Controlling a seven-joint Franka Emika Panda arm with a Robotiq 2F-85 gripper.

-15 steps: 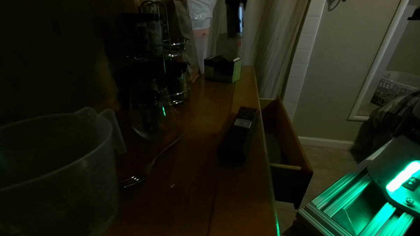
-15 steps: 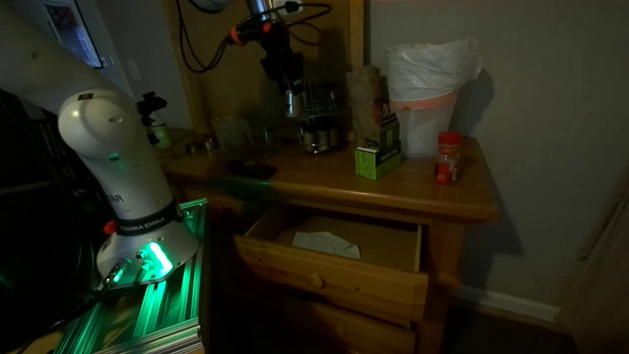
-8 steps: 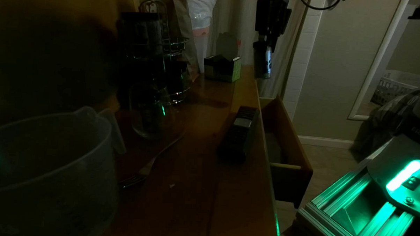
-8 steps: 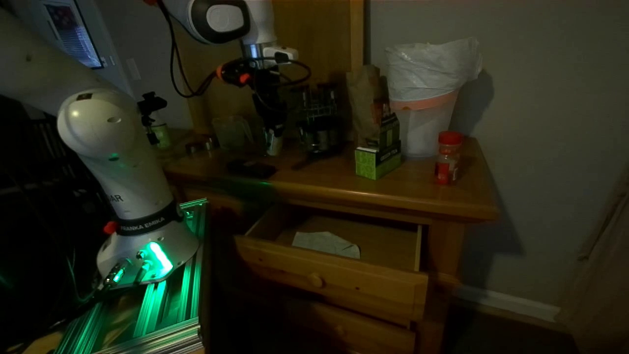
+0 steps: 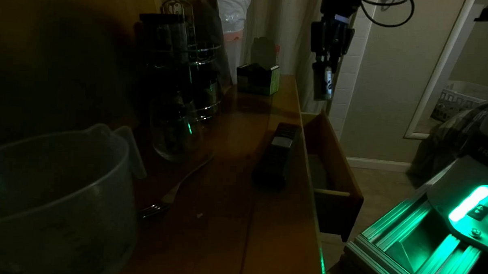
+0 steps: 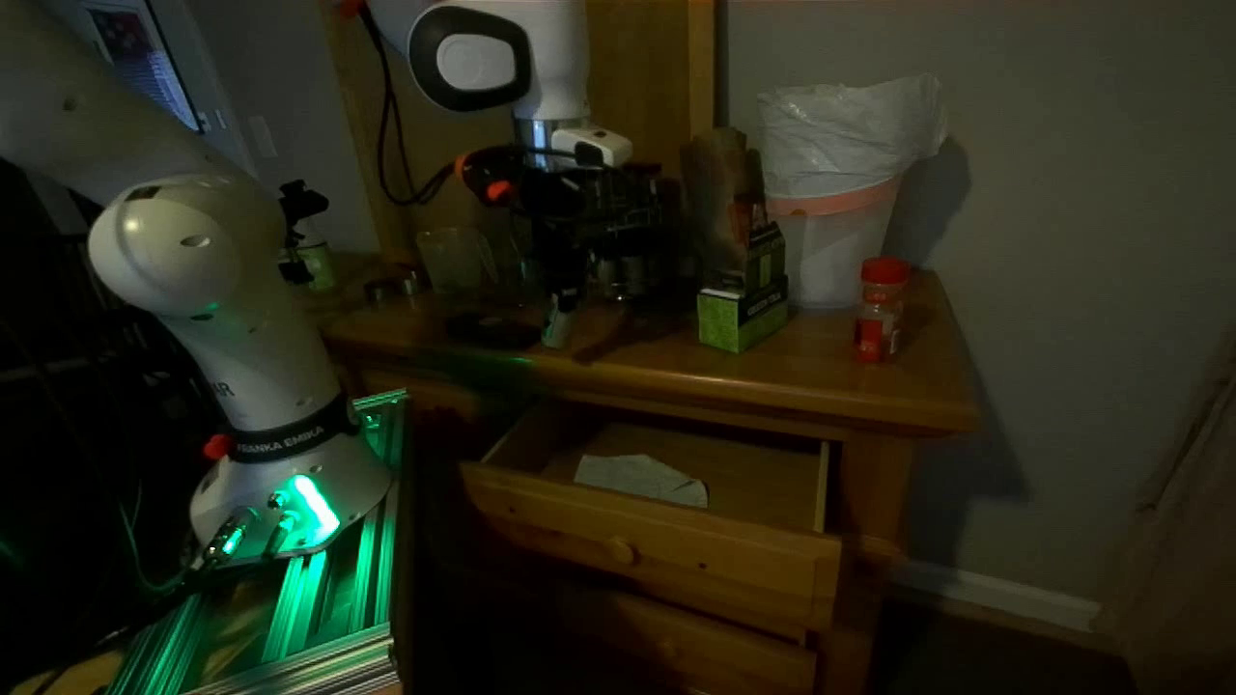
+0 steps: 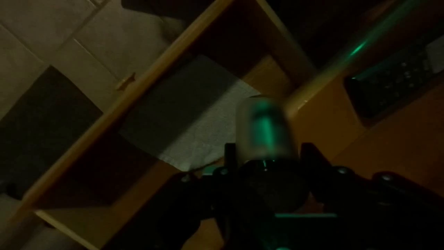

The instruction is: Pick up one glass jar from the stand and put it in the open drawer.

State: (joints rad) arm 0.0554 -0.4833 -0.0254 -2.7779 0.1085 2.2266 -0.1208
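My gripper is shut on a small jar with a dark lid and a pale label. The jar hangs upright, bottom down, in the air over the counter's front edge near the drawer. In an exterior view the gripper and jar show before the counter's back things. In the wrist view the jar sits between the dark fingertips, with the open drawer beyond and below. The dark wire stand holds several jars at the back. The drawer holds a pale cloth or paper.
A black handset lies near the counter's front edge. A green tea box, a bagged tub and a red-lidded jar stand farther along. A translucent jug, a stemless glass and a fork are nearer.
My gripper has carried the jar down and away from the stand, out to the counter's front edge beside the open drawer. The jar stays held; the drawer has not moved.
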